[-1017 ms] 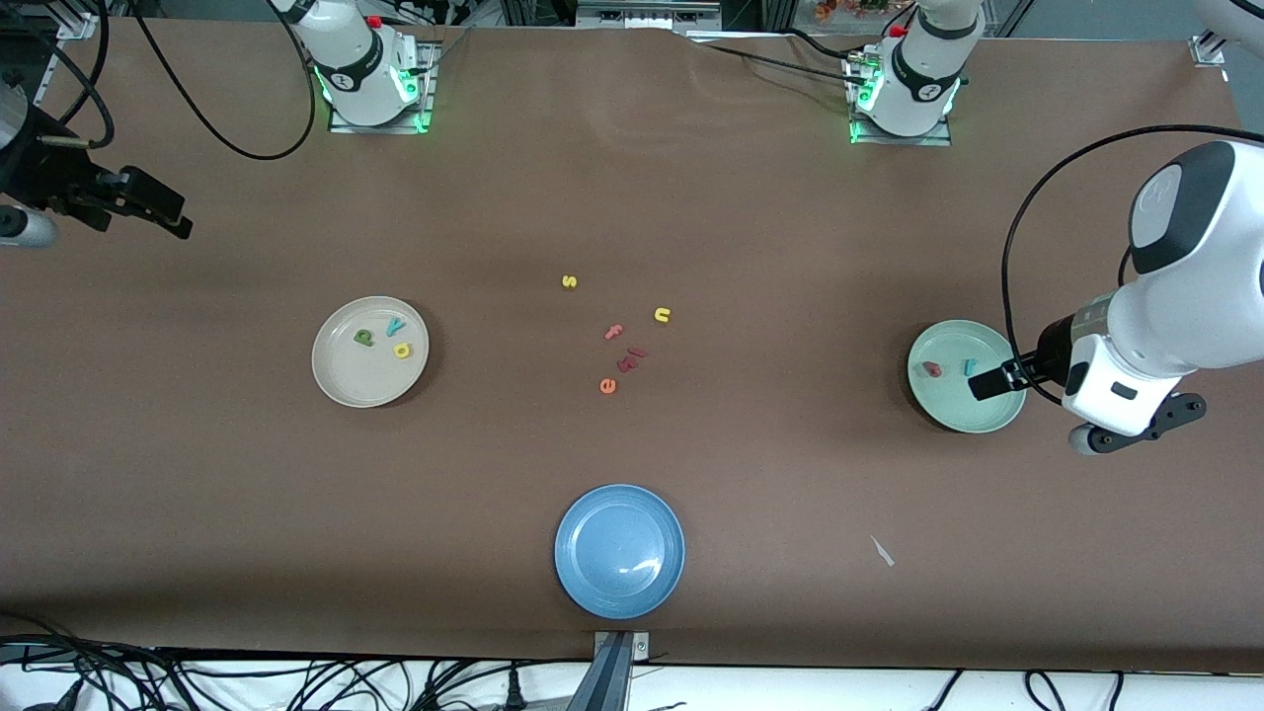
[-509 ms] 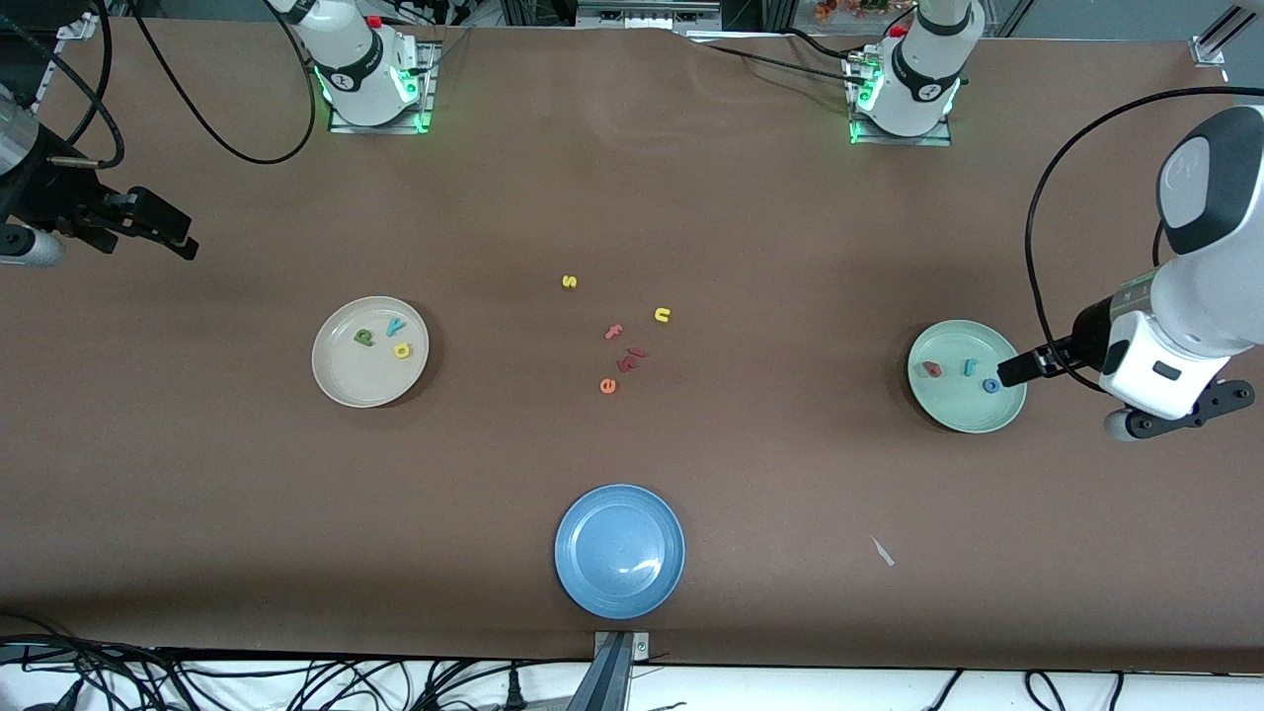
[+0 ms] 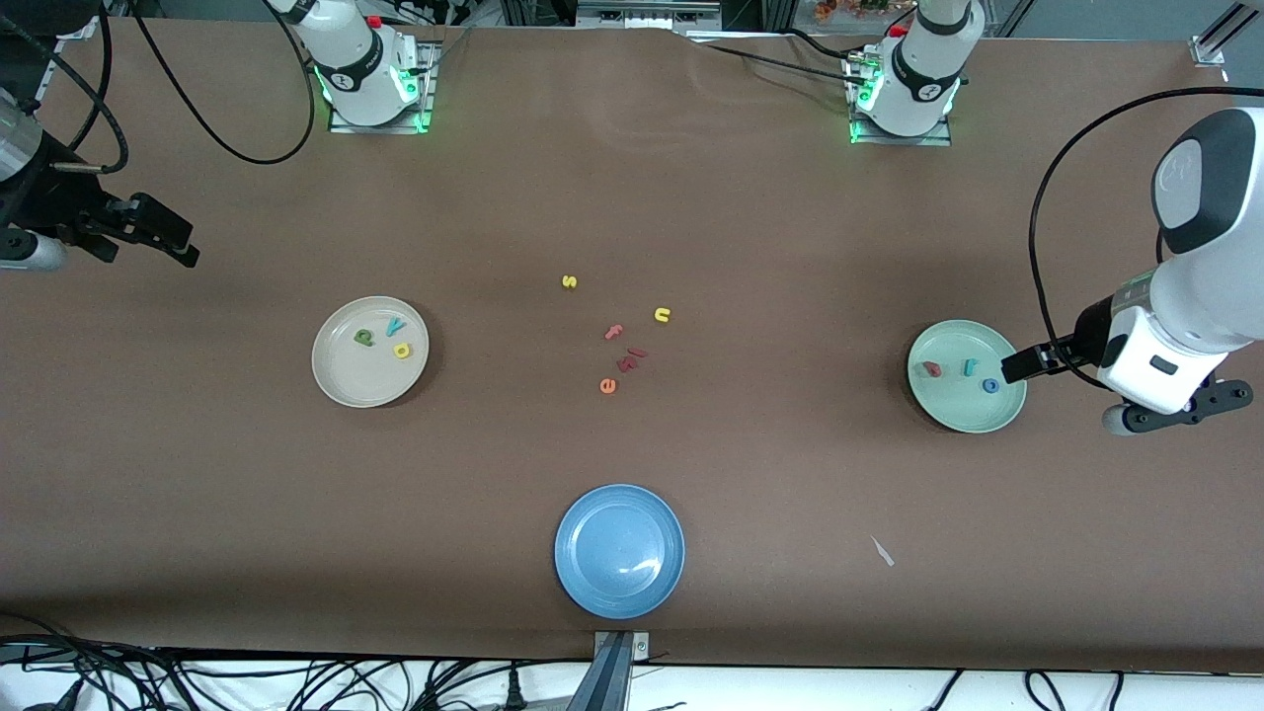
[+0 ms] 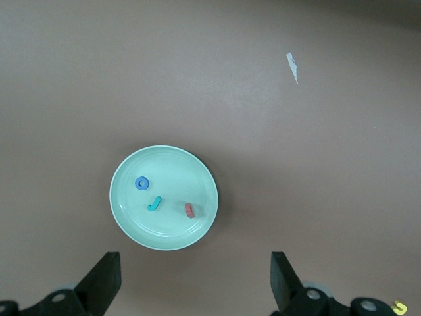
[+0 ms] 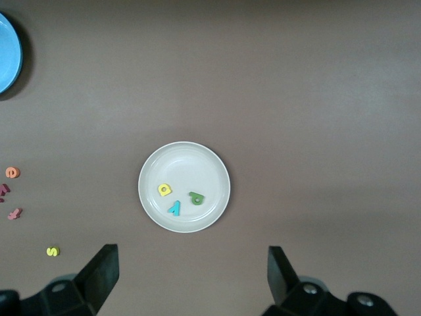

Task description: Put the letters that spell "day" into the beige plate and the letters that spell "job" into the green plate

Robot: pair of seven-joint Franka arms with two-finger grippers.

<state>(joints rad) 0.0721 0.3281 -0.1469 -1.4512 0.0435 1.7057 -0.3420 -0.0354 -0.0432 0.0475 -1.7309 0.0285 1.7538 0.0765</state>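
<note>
With j (image 3: 970,367), o (image 3: 990,386), b (image 3: 930,369) in green plate (image 3: 963,415) and d (image 3: 363,338), a (image 3: 401,351), y (image 3: 395,326) in beige plate (image 3: 346,390), sorting looks complete; left gripper (image 3: 1017,366) by green plate's rim, right gripper (image 3: 178,242) over bare table, both empty, fingers spread.

On the brown tabletop (image 3: 790,247) we read loose foam letters: a yellow "s" (image 3: 569,281), a yellow "m" (image 3: 662,315), a pink "f" (image 3: 614,332) and an orange "e" (image 3: 607,386).
</note>
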